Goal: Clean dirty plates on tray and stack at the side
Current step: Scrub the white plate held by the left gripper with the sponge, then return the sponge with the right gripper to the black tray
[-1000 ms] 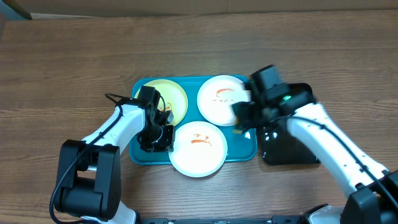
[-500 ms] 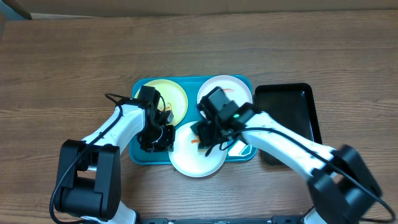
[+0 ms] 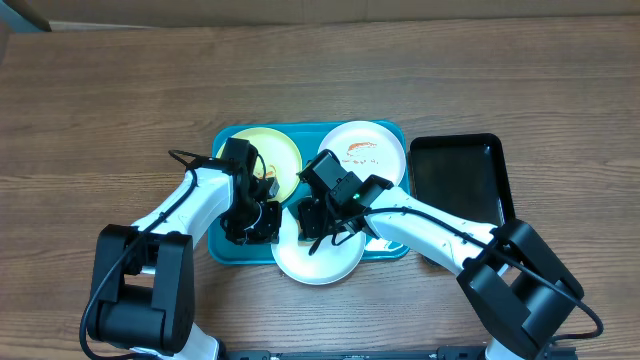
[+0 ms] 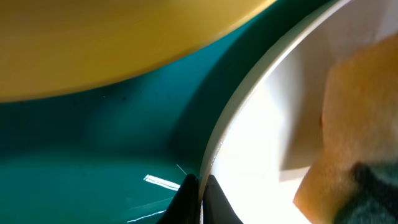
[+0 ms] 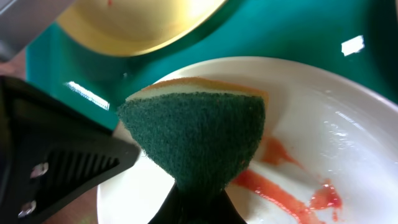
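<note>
The right gripper [image 5: 198, 202] is pinched tight on a folded sponge [image 5: 193, 137] (green scouring face toward the wrist camera, yellow foam behind). The sponge sits low over the front white plate [image 3: 335, 262], just beside an orange-red sauce smear [image 5: 283, 186]; whether it presses on the surface is hard to tell. The left gripper [image 4: 199, 191] is closed too, its dark tips meeting on that same plate's left rim. This plate lies at the front middle of the tray [image 3: 224, 247] and overhangs the tray's front rim toward the robot. In the tray's back right corner lies the back white plate [image 3: 378, 140], marked with its own streak of sauce and partly covered by the right arm. In the tray's back left corner lies the yellow-green plate [image 3: 268, 152]. Just right of the tray, close beside it, is a smaller black tray [image 3: 458, 178], and both stand on the wooden desk [image 3: 100, 100].
</note>
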Robot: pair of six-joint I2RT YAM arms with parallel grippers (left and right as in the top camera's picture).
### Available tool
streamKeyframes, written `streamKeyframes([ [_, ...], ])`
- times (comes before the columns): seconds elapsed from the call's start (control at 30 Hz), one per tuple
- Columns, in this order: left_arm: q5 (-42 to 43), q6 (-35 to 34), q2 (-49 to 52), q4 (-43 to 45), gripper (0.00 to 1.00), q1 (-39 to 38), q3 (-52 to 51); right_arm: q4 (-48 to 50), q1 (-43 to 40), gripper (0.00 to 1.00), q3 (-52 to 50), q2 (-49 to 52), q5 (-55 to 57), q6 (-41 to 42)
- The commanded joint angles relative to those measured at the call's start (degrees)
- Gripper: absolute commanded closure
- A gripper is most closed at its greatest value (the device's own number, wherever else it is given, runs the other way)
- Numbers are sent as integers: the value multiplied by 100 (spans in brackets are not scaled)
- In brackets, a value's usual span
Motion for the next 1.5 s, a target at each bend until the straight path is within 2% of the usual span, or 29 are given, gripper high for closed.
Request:
streamKeyframes([
  [0.0,-146,-57,55,-11,96,-17,4,24,4,96,76,131,168,173],
  [0.23,-149,-57,55,-17,96,-17,4,-247,4,96,76,516,39,299],
  [0.57,-149,-57,55,-76,96,-17,4,-1672,-544,96,407,354,1237,396],
  [0.73,-153,-57,55,-87,96,-17,4,-2243,-839,96,415,354,1274,382],
  [1.0,-151,-57,55,-107,96,-17,4,-2675,-1152,96,415,317,1882,411],
  [1.13,-153,-59,50,-116,96,-15,4,-2806,-1355,96,426,57,1880,673],
  [1.47,-170,-109,50,-79,96,-15,4,-2924,-1467,96,426,-1198,1663,619],
])
